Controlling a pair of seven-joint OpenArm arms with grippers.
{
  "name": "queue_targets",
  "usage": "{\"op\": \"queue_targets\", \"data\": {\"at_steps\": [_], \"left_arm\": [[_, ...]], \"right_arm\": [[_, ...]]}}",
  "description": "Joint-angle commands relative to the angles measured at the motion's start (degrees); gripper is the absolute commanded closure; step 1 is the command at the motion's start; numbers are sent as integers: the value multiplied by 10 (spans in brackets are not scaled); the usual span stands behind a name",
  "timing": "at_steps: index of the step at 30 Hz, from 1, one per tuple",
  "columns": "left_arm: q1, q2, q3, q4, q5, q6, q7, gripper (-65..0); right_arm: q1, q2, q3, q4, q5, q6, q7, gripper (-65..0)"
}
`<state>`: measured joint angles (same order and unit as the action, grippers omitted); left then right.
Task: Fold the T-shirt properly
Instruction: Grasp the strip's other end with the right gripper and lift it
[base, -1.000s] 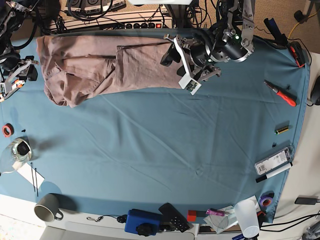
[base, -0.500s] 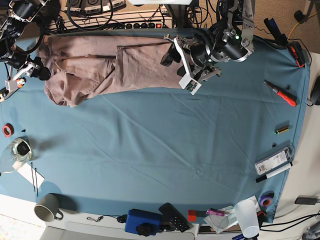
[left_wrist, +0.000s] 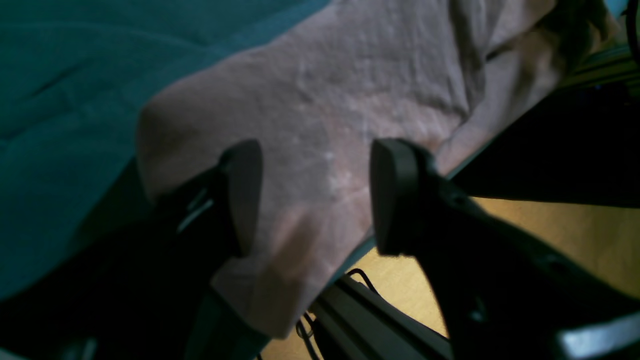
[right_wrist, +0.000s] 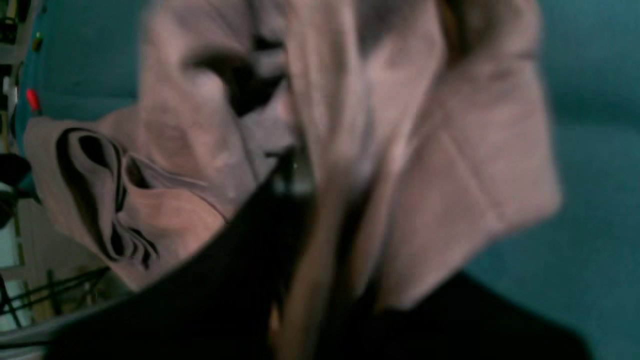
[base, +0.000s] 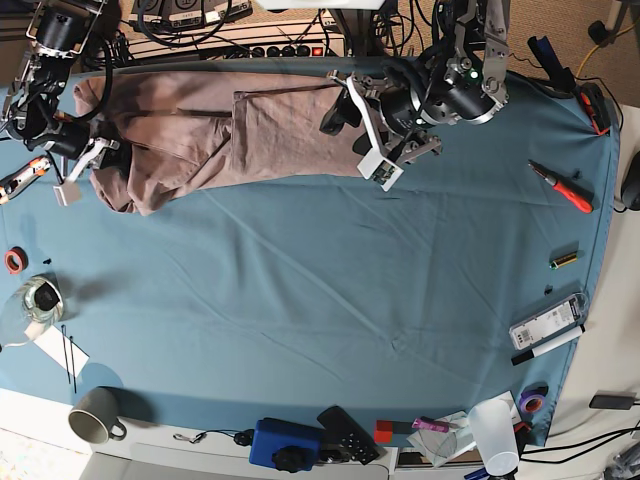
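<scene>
The dusty mauve T-shirt (base: 200, 130) lies wrinkled and partly folded along the far edge of the table, at the back left. My left gripper (base: 345, 108) stands open at the shirt's right end. In the left wrist view its fingers (left_wrist: 245, 195) are above the end of the T-shirt (left_wrist: 325, 115), which lies flat near the table's edge. My right gripper (base: 98, 165) is at the shirt's left end. In the blurred right wrist view it (right_wrist: 300, 175) looks shut on a bunched fold of the T-shirt (right_wrist: 450, 175).
The teal tablecloth (base: 330, 290) covers the table. A red screwdriver (base: 562, 187) and a marker with a box (base: 545, 325) lie at the right. A mug (base: 95, 415), a blue device (base: 285, 443) and a white cup (base: 495, 430) line the front edge. A glass (base: 38, 300) is at the left.
My right arm has come in from the table's left edge onto the shirt's left end, and its jaws have closed. The left arm has not moved.
</scene>
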<state>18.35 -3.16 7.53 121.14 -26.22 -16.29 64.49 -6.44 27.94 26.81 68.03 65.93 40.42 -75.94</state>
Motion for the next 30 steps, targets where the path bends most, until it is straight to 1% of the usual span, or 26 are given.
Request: {"op": "queue_targets", "data": {"at_steps": [1, 3, 5, 10, 12, 13, 16, 19, 22, 24, 26, 28, 30], "left_arm": [[-2, 3, 2, 11, -9, -3, -9, -345], [-2, 3, 2, 11, -9, -3, -9, -345], [-2, 3, 2, 11, -9, -3, -9, -345], [-2, 3, 2, 11, -9, -3, -9, -345], [-2, 3, 2, 11, -9, -3, -9, -345], [-2, 3, 2, 11, -9, -3, -9, -345], [-2, 3, 2, 11, -9, -3, -9, -345], [-2, 3, 2, 11, -8, -3, -8, -345], [-1, 3, 2, 11, -8, -2, 7, -345], [-1, 3, 2, 11, -8, -2, 11, -345], [-1, 3, 2, 12, -2, -2, 10, -345], [-1, 5, 2, 18, 19, 3, 11, -345], [-1, 6, 1, 27, 40, 16, 11, -345]], "right_arm": [[1, 6, 7, -2, -51, -4, -41, 0], [17, 6, 28, -2, -52, -4, -27, 0], [39, 6, 46, -2, -66, -4, -7, 0], [115, 12, 63, -2, -169, -4, 61, 0], [141, 21, 62, -2, -181, -4, 86, 0], [154, 24, 62, -2, -181, -4, 89, 0], [183, 34, 62, -2, -180, -4, 74, 0], [193, 38, 62, -1, -177, -4, 41, 0], [186, 38, 62, 19, -142, -4, 1, 0], [175, 36, 61, 45, -111, -4, -17, 0], [157, 32, 61, 83, -94, -4, -21, 0], [137, 30, 61, 130, -80, -4, -21, 0], [114, 30, 61, 179, -64, -4, -25, 0]]}}
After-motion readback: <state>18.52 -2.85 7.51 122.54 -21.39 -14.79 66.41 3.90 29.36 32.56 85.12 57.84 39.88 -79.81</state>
